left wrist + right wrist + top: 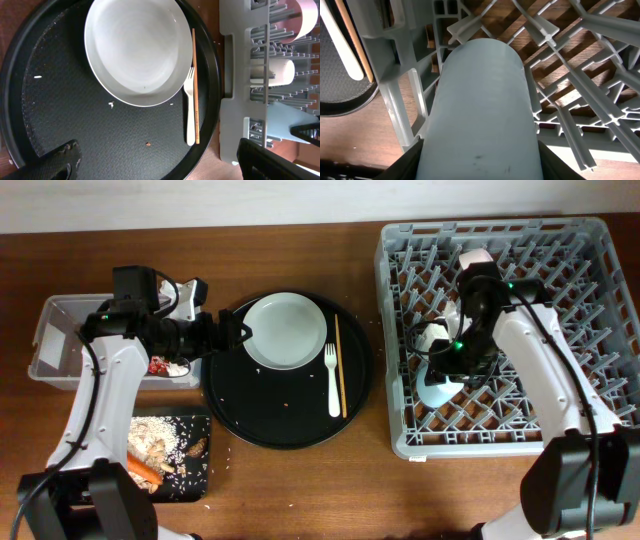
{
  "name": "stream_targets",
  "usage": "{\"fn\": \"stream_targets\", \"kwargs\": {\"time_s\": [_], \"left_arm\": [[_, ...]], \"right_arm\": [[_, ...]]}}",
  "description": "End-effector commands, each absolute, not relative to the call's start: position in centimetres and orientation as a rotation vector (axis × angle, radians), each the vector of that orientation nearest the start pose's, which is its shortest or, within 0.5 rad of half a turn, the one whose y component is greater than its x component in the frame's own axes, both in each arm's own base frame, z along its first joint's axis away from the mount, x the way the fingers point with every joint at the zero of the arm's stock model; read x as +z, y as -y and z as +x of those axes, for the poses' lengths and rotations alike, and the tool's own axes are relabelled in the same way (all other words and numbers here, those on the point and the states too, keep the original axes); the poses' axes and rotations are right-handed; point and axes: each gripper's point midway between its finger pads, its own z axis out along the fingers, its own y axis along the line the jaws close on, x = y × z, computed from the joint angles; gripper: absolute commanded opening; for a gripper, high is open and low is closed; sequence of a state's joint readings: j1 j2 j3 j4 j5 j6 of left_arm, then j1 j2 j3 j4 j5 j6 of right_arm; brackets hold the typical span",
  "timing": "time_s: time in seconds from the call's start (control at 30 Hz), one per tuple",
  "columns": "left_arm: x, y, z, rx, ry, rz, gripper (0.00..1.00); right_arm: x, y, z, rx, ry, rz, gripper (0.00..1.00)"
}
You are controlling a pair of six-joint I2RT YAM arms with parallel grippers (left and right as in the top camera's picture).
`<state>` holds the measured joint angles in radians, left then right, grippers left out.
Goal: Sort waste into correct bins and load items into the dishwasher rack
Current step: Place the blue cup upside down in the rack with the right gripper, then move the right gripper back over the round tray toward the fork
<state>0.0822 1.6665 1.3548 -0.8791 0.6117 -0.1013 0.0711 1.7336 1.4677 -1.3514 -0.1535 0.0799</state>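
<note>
My right gripper is shut on the light blue cup, held low inside the dishwasher rack near its front left corner; a dark finger presses each side of the cup. My left gripper hangs open over the round black tray, nothing between its fingers. On that tray lie the pale plate, the white fork and the chopsticks. A cream cup and a pinkish bowl sit in the rack.
The clear tub stands at the far left with a red wrapper at its right end. The shallow black tray in front of it holds grainy scraps and a carrot. Crumbs dot the round black tray.
</note>
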Motion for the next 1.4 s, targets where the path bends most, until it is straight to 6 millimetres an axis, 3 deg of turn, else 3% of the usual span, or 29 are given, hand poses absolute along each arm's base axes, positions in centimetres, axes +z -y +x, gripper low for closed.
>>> {"fn": "stream_targets", "kwargs": {"time_s": [0.0, 0.03, 0.1, 0.23, 0.37, 0.57, 0.63, 0.73, 0.83, 0.9, 1.07, 1.23, 1.37], "left_arm": [[15.8, 6.8, 38.4, -0.837, -2.657, -0.072, 0.99], [15.8, 6.8, 38.4, -0.837, -2.657, -0.072, 0.99], [15.8, 6.8, 38.4, -0.838, -2.657, -0.072, 0.99], [15.8, 6.9, 38.3, -0.839, -2.660, -0.074, 0.99], [15.7, 6.9, 38.1, -0.841, -2.669, -0.078, 0.99], [15.7, 6.8, 38.0, -0.838, -2.673, -0.081, 0.99], [15.7, 6.8, 38.0, -0.837, -2.674, -0.081, 0.99], [15.6, 6.8, 37.8, -0.840, -2.682, -0.085, 0.99], [15.6, 6.8, 37.8, -0.841, -2.684, -0.087, 0.99], [15.6, 6.8, 37.8, -0.841, -2.684, -0.086, 0.99], [15.6, 6.8, 37.8, -0.841, -2.684, -0.087, 0.99], [15.6, 6.8, 37.8, -0.841, -2.684, -0.087, 0.99], [15.6, 6.8, 37.8, -0.841, -2.684, -0.086, 0.99]], "right_arm": [[11.8, -6.0, 30.3, 0.221, -3.171, -0.042, 0.14], [11.1, -6.2, 30.3, 0.212, -3.169, -0.061, 0.22], [10.4, -6.2, 30.2, 0.213, -3.170, -0.062, 0.27], [10.9, -5.9, 30.1, 0.183, -3.174, -0.065, 0.67], [12.7, -5.7, 30.2, 0.176, -3.173, -0.099, 0.77], [13.5, -6.3, 30.7, 0.221, -3.149, -0.101, 0.75], [15.7, -8.0, 31.6, 0.282, -3.074, -0.142, 0.68], [15.7, -11.5, 32.8, 0.297, -2.996, -0.216, 0.51], [15.1, -11.7, 35.2, -0.003, -2.866, -0.112, 0.51], [15.4, -13.2, 36.7, 0.034, -2.787, -0.137, 0.51], [13.6, -13.4, 38.9, 0.017, -2.723, -0.085, 0.48], [10.3, -13.3, 40.3, -0.045, -2.747, -0.080, 0.44], [9.2, -13.2, 40.2, -0.067, -2.771, -0.082, 0.43]]}}
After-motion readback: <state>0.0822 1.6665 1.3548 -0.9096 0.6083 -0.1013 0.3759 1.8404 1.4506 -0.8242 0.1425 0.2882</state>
